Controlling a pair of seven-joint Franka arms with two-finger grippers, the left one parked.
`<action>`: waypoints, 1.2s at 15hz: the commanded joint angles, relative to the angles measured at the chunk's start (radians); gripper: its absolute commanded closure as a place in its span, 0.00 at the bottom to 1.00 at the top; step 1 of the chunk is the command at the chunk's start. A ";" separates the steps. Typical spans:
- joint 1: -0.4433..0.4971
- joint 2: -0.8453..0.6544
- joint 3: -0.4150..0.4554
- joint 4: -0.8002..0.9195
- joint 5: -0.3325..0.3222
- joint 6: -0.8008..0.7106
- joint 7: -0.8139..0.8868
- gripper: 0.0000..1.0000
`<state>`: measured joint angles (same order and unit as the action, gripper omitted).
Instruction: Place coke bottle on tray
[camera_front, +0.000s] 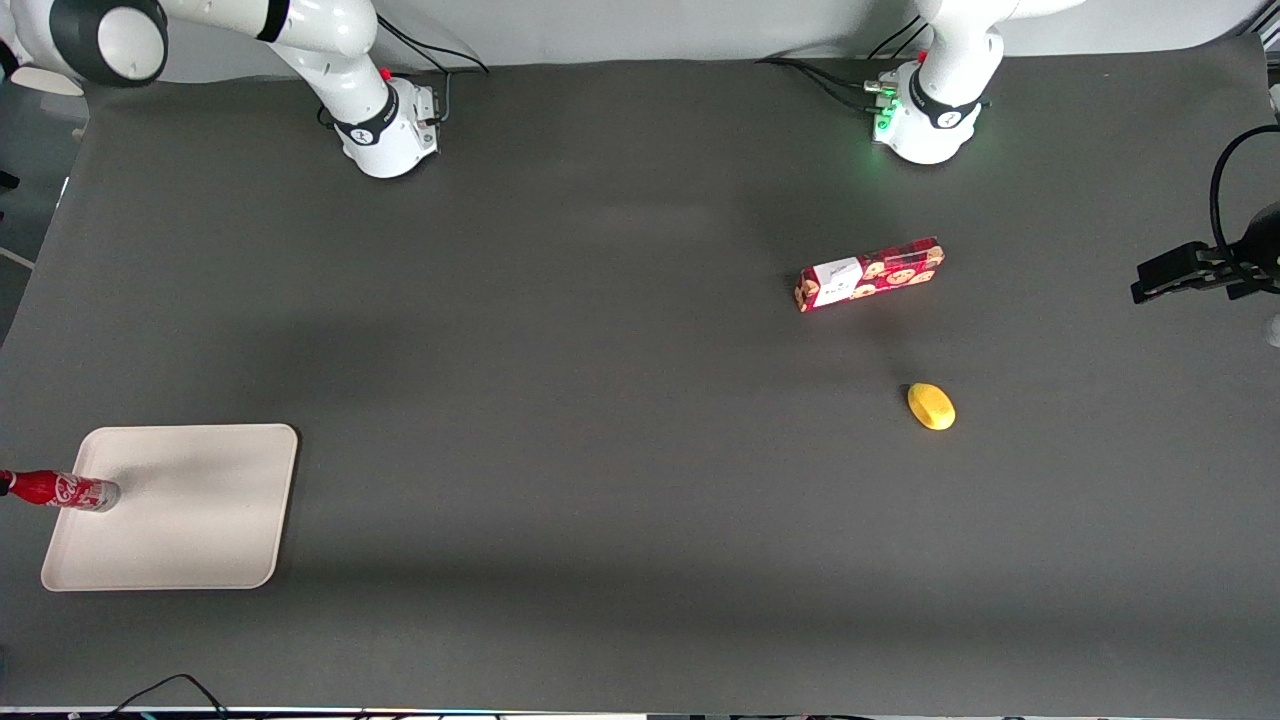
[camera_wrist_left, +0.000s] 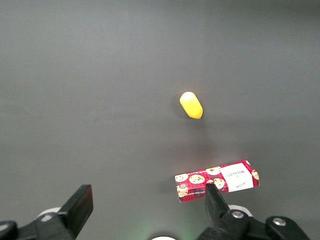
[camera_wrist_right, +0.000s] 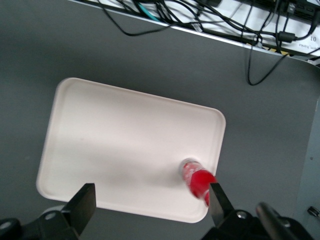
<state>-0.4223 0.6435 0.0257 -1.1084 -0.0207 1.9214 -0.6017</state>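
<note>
Bottle (camera_front: 62, 490) and tray (camera_front: 200, 540) at the working arm's end of the table. The small red coke bottle stands upright with its clear base on the beige tray, close to the rim at about 9 o'clock from the tray's centre in the front view. The same view shows it slanting, which is probably only the effect of the viewing angle.

The gripper (camera_wrist_right: 150, 207) hangs above the tray in the right wrist view, out of the front view's frame. Its two fingers (camera_wrist_right: 84, 204) are spread wide with nothing between them, and the bottle shows just beside one of them.

Handling, as a judgement: the bottle looks light and stiff, with a smooth, glossy and probably slippery body. Being slim and tall on a narrow base, it should tip easily if knocked from the side. The labelled middle of the body, below the cap, looks like the best place to hold it, with the fingers closing across its width. The task appears nearly or fully met.

Count:
- one bottle
- one tray
- one red cookie box (camera_front: 868, 274)
- one yellow oval object (camera_front: 931, 406)

The box and the yellow object lie toward the parked arm's end, well apart from the tray. The box is at about 11 o'clock from the yellow object.
</note>
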 joint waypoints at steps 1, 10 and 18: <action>0.080 -0.252 -0.041 -0.260 -0.010 -0.042 0.058 0.00; 0.278 -0.646 -0.047 -0.553 0.042 -0.259 0.439 0.00; 0.358 -0.817 -0.050 -0.752 0.047 -0.211 0.531 0.00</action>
<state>-0.0807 -0.1005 -0.0041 -1.7613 0.0077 1.6605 -0.0894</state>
